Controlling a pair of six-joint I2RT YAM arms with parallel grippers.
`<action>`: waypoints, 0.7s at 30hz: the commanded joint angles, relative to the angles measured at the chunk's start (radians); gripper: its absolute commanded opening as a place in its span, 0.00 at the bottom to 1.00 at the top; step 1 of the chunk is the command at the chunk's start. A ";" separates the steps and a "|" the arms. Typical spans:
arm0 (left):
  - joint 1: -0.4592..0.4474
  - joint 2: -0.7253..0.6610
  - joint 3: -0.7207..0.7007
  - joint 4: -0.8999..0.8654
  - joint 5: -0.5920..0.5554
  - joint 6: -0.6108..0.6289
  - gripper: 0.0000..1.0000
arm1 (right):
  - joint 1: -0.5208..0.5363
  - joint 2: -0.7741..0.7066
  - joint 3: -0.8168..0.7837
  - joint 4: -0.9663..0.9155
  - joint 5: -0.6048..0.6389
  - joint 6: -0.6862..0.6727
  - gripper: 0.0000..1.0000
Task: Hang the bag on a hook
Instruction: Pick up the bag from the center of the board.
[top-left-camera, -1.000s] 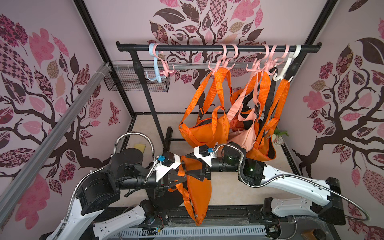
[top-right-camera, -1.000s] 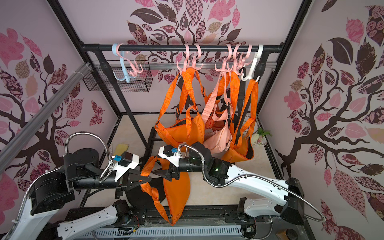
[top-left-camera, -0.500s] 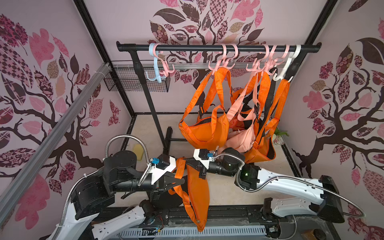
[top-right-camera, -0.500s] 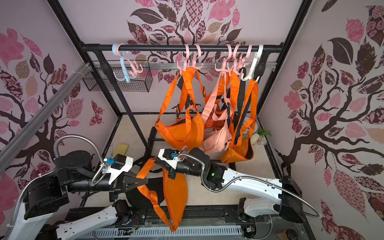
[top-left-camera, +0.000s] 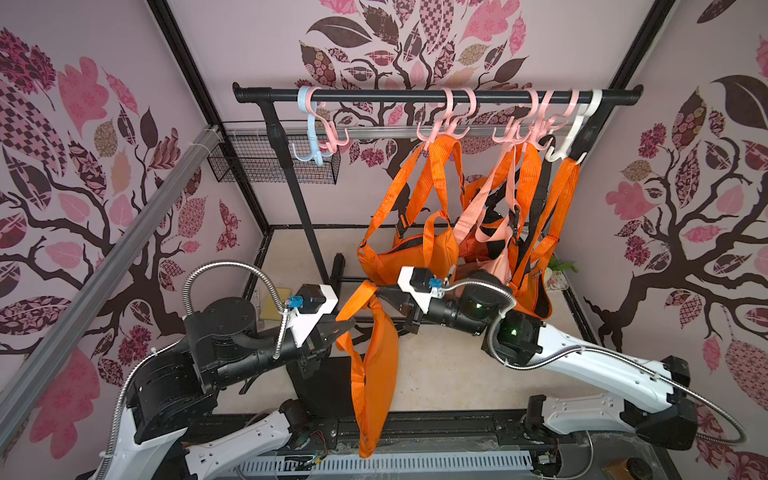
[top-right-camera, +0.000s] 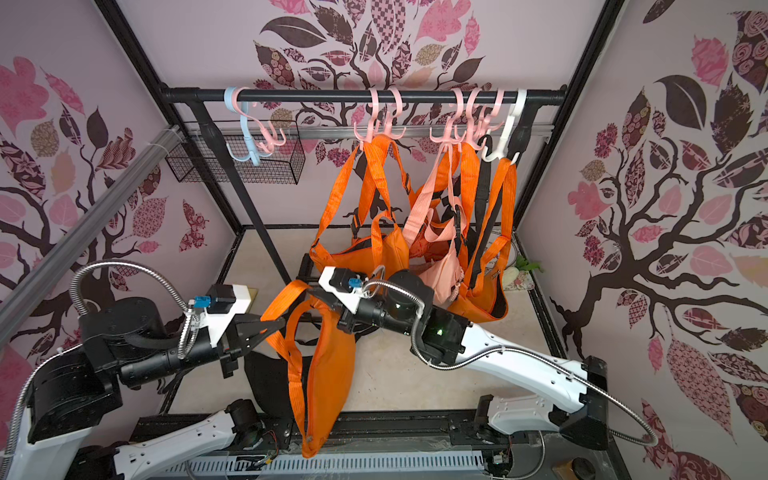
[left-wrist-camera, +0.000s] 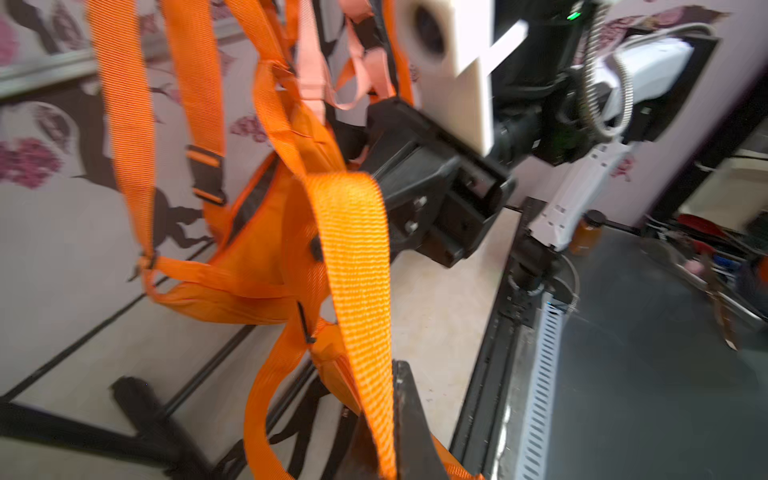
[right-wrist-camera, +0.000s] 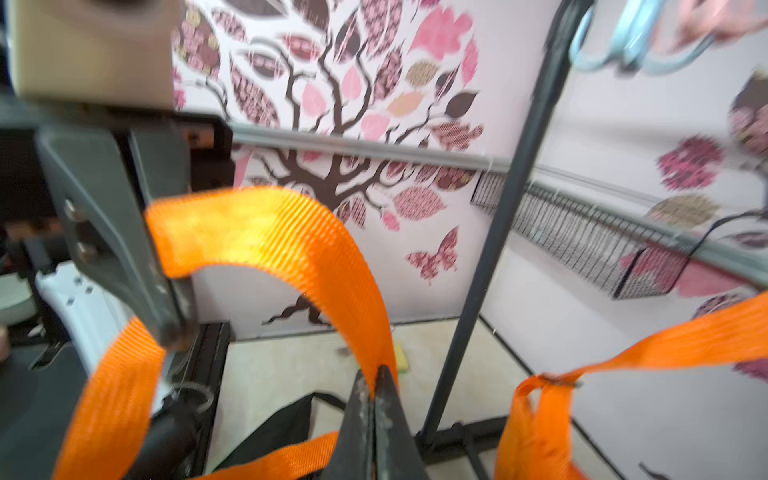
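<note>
Overhead, the orange bag (top-left-camera: 374, 374) is seen hanging long-axis down, strap (top-left-camera: 358, 294) pinched by left gripper (top-left-camera: 345, 326) and right gripper (top-left-camera: 380, 291); empty hooks (top-left-camera: 320, 143) lie above, nearer the left gripper. Left wrist: strap is clamped. Right wrist: likewise clamped.
</note>
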 joint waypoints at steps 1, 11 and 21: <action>0.000 0.049 0.113 0.140 -0.294 0.010 0.00 | -0.031 0.079 0.227 -0.146 -0.018 -0.025 0.00; 0.094 0.317 0.399 0.267 -0.503 0.079 0.00 | -0.114 0.512 1.018 -0.438 -0.079 0.004 0.00; 0.430 0.538 0.595 0.218 -0.161 -0.124 0.00 | -0.272 0.760 1.353 -0.374 -0.179 0.134 0.00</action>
